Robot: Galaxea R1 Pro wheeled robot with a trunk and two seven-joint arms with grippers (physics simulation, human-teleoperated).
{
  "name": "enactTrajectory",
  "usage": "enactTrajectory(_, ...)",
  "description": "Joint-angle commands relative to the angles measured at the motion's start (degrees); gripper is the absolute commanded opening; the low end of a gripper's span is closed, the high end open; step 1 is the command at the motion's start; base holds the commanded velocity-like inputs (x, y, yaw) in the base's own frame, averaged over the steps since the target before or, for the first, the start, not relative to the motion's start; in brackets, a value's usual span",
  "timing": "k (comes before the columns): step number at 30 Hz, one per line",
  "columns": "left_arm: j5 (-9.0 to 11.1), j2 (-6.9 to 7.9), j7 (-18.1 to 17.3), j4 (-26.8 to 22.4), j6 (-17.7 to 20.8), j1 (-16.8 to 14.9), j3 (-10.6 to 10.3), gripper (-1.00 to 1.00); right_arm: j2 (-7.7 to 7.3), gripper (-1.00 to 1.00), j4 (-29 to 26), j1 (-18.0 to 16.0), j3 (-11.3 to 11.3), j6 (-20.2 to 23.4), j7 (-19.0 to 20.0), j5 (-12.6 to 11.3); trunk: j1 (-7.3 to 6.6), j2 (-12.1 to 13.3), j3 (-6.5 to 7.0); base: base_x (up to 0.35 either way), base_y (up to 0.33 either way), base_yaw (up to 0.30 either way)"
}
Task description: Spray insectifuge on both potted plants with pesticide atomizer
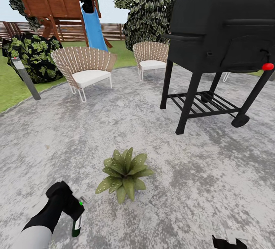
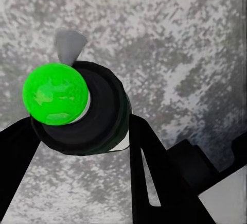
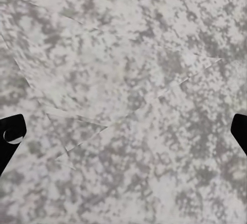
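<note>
We've got the atomizer over the patio!
Left gripper (image 1: 76, 212) jaws clamp the pesticide atomizer (image 1: 77, 226) beside 1 potted plant (image 1: 124, 173); right gripper (image 3: 123, 131) jaws gape wide over stone patio (image 1: 214, 172).

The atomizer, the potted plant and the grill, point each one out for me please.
pesticide atomizer (image 1: 76, 226), head view, on its dark bottle body.
potted plant (image 1: 125, 173), head view, on the centre of its leaves.
grill (image 1: 221, 27), head view, on its black lid.
</note>
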Motion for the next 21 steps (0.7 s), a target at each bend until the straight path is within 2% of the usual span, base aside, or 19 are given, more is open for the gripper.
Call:
enactTrajectory(1,-0.3,-0.08,-0.9,0.0,0.5,-0.3,0.0,-1.00,0.00,1.00,0.0,0.0,-0.5,-0.2,0.3,0.3,-0.01,0.0,-0.05,0.000,0.000,0.000)
enactTrajectory(4,-0.4,-0.17,-2.7,0.1,0.8,-0.6,-0.3,-1.00,0.08,1.00,0.0,0.0,-0.5,-0.3,0.2,0.3,-0.01,0.0,-0.05,0.000,0.000,0.113)
enactTrajectory(6,-1.1,-0.14,-5.8,0.2,1.6,-0.7,-0.9,-1.00,0.13,1.00,0.0,0.0,-0.5,-0.3,0.2,0.3,-0.01,0.0,-0.05,0.000,0.000,0.235)
enactTrajectory(7,-1.5,-0.03,-7.6,0.2,1.8,-0.8,-1.3,-1.00,0.15,1.00,0.0,0.0,-0.5,-0.3,0.2,0.3,-0.01,0.0,-0.05,0.000,0.000,0.257)
enactTrajectory(10,-3.9,0.50,-16.3,0.0,2.2,-0.9,-3.3,-1.00,0.17,1.00,0.1,0.0,-0.5,-0.3,0.2,0.3,-0.01,0.0,-0.05,0.000,0.000,0.270)
enactTrajectory(12,-8.7,0.34,-22.3,-0.8,2.3,-1.2,-4.5,-1.00,0.17,1.00,0.1,0.0,-0.5,-0.2,0.2,0.3,-0.01,0.0,-0.05,0.000,0.000,0.276)
enactTrajectory(13,-11.7,0.04,-23.2,-1.9,2.4,-1.8,-4.7,-1.00,0.17,1.00,0.1,0.0,-0.5,-0.2,0.2,0.3,-0.01,0.0,-0.05,0.000,0.000,0.277)
enactTrajectory(14,-14.4,-0.23,-23.2,-3.1,2.4,-2.2,-4.8,-1.00,0.17,1.00,0.1,0.0,-0.5,-0.2,0.2,0.3,-0.01,0.0,-0.05,0.000,0.000,0.277)
enactTrajectory(19,-22.8,-1.77,-23.2,-7.8,2.5,-4.1,-5.0,-1.00,0.17,1.00,0.1,0.0,-0.5,-0.2,0.2,0.2,-0.01,0.0,-0.05,0.000,0.000,0.243)
enactTrajectory(21,-28.7,-2.60,-23.2,-8.4,2.5,-5.3,-5.0,-1.00,0.17,1.00,0.0,0.0,-0.5,-0.2,0.2,0.2,-0.01,0.0,-0.06,0.000,0.000,0.060)
